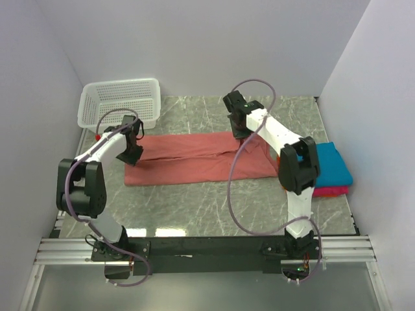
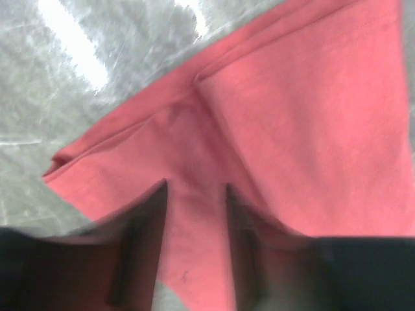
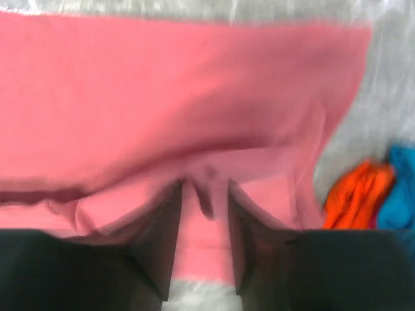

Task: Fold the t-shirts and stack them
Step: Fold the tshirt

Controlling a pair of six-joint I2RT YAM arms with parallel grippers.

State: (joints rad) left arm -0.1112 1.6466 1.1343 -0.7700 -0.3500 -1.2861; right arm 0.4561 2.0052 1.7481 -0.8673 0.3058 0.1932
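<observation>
The large salmon-red t-shirt [image 1: 188,162] lies as a long strip across the middle of the table. My left gripper [image 1: 134,150] is at the strip's left end. In the left wrist view the cloth [image 2: 292,116] runs between its fingers [image 2: 194,188], which are opening. My right gripper [image 1: 238,135] is at the strip's far edge, right of centre. In the right wrist view its fingers [image 3: 204,184] are opening around a puckered fold of the shirt [image 3: 162,97]. A folded teal-blue tee [image 1: 332,165] lies on a magenta-pink one [image 1: 331,192] at the right. An orange tee [image 3: 350,194] shows beside the teal one [image 3: 401,188].
A white mesh basket [image 1: 120,103] stands at the back left, just behind my left gripper. White walls close in the left, back and right sides. The grey marbled tabletop [image 1: 194,207] shows in front of the shirt.
</observation>
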